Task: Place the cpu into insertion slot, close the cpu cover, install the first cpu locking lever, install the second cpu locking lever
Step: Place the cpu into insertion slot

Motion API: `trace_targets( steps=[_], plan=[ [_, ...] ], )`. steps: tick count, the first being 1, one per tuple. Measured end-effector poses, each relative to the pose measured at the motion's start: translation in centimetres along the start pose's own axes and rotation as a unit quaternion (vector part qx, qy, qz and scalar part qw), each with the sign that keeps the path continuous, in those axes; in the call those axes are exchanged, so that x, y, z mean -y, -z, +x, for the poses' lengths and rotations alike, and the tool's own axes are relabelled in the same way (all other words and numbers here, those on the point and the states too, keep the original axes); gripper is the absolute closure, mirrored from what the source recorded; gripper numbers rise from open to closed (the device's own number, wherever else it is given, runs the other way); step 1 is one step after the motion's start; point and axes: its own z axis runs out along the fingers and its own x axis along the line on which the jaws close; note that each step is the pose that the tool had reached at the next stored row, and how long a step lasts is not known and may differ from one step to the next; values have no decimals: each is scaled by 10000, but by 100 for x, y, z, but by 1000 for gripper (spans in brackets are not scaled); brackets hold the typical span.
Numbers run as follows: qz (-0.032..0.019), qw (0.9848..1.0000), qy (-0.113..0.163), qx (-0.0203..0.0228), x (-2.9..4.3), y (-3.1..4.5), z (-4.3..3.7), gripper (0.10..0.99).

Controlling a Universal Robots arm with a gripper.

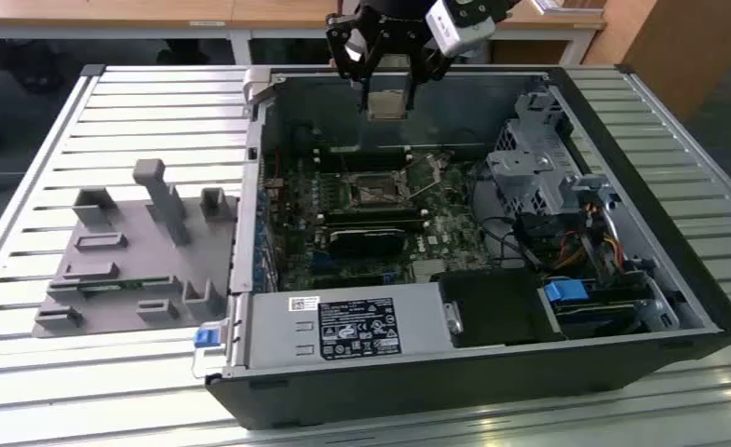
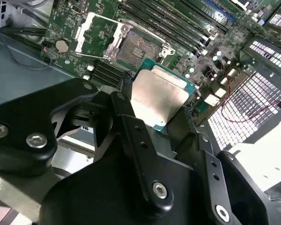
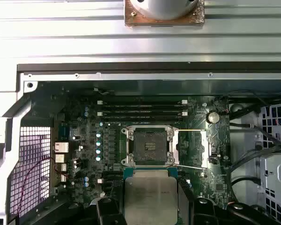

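Cpu [image 3: 150,199] held flat by its edges in my end effector [image 1: 387,101], to match the bare slot [image 3: 147,144]; cover [image 3: 205,150] stands open.

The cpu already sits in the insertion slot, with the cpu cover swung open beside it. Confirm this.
Wrong on one point: the cpu is not in the insertion slot, which lies empty. The gripper holds the chip above the motherboard, as the first wrist view shows. The cpu cover is indeed swung open beside the slot.
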Motion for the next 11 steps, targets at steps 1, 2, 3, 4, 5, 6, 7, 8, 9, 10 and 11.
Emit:
trace_targets(
  steps=[1,2,3,4,5,6,7,8,9,10,11],
  plan=[
    [0,10000,0,0,0,0,0,545],
    [0,10000,0,0,0,0,0,545],
    [0,10000,0,0,0,0,0,545],
    [0,10000,0,0,0,0,0,545],
    [0,10000,-3,0,0,0,0,545],
    [0,10000,-10,1,0,0,0,545],
    [-1,10000,-21,2,0,0,0,545],
    [-1,10000,-37,4,0,0,-1,545],
    [-1,10000,-54,5,0,0,0,545],
    [-1,10000,-74,6,0,0,0,545],
    [-1,10000,-97,9,0,0,0,545]
  ],
)
